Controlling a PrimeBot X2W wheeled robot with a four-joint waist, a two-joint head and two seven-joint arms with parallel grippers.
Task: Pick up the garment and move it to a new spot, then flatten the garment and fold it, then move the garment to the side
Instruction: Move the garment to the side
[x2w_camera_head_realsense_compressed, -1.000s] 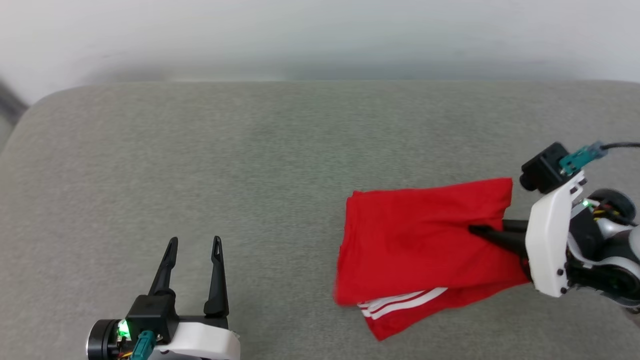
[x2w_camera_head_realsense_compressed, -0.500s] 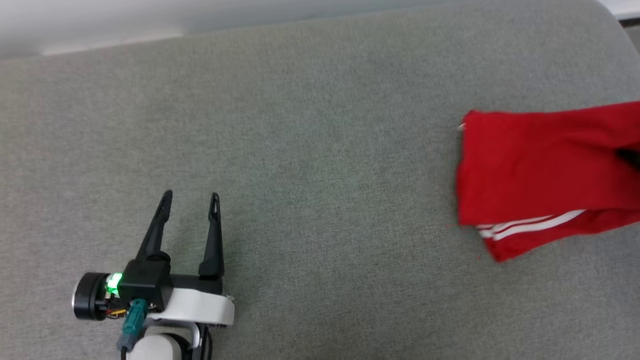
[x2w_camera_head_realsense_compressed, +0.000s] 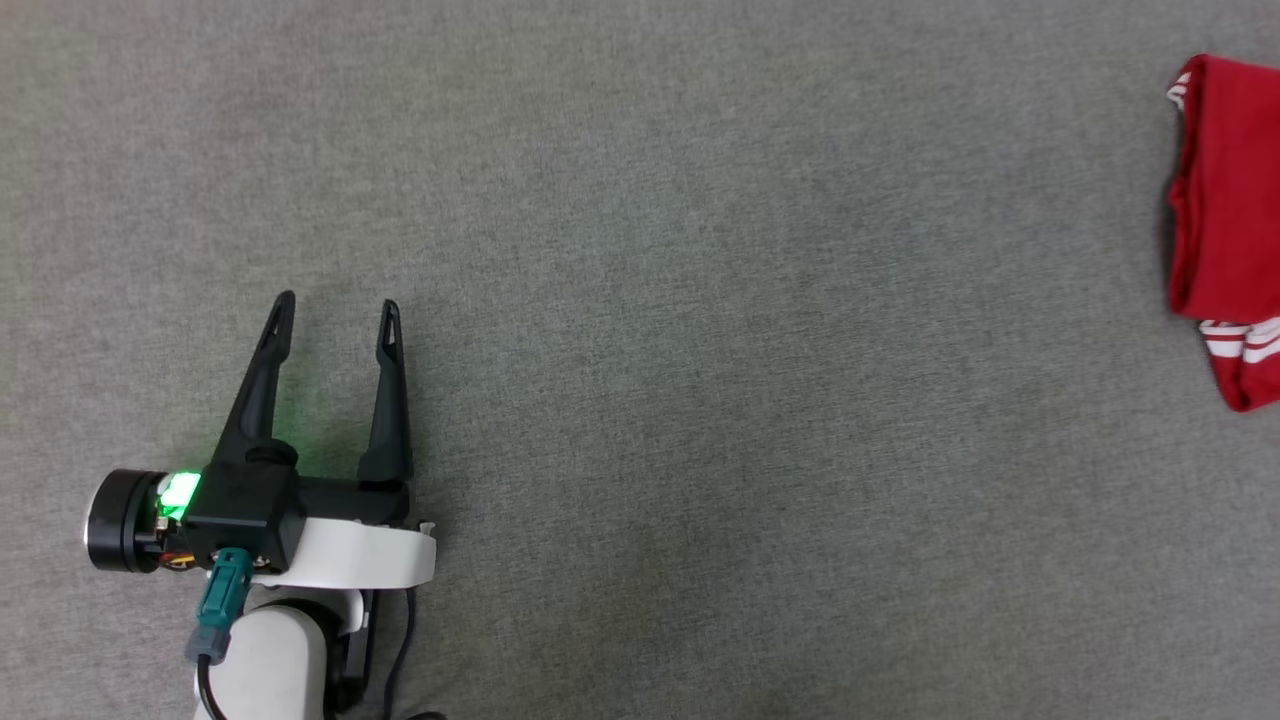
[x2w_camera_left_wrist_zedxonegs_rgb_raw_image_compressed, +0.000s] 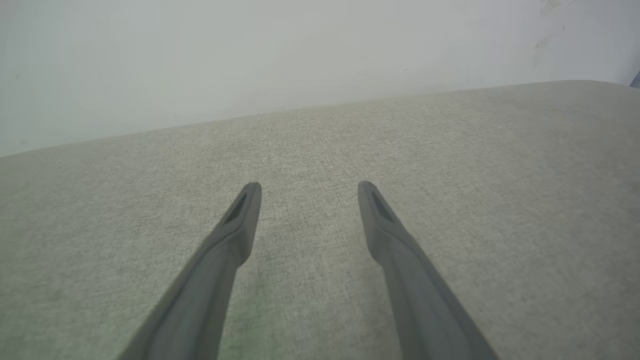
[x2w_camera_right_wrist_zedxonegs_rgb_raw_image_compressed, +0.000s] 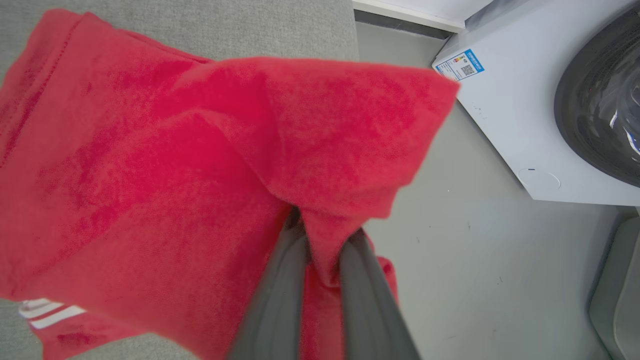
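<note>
Overhead, garment (x2w_camera_head_realsense_compressed: 1225, 180) edge; wrist view catches right fingers (x2w_camera_right_wrist_zedxonegs_rgb_raw_image_compressed: 277, 300) pinching fold.

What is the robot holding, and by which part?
The right gripper pinches a bunched fold at the edge of the red garment; the open left gripper holds nothing.

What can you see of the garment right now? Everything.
The garment is red, soft knit-looking cloth, folded over itself in layers, with white stripes on a lower layer. A bunched fold of it is pinched between the fingers of the right gripper, which is shut on it. In the head view its hemmed edge sits at the far right, on the grey fabric surface.
</note>
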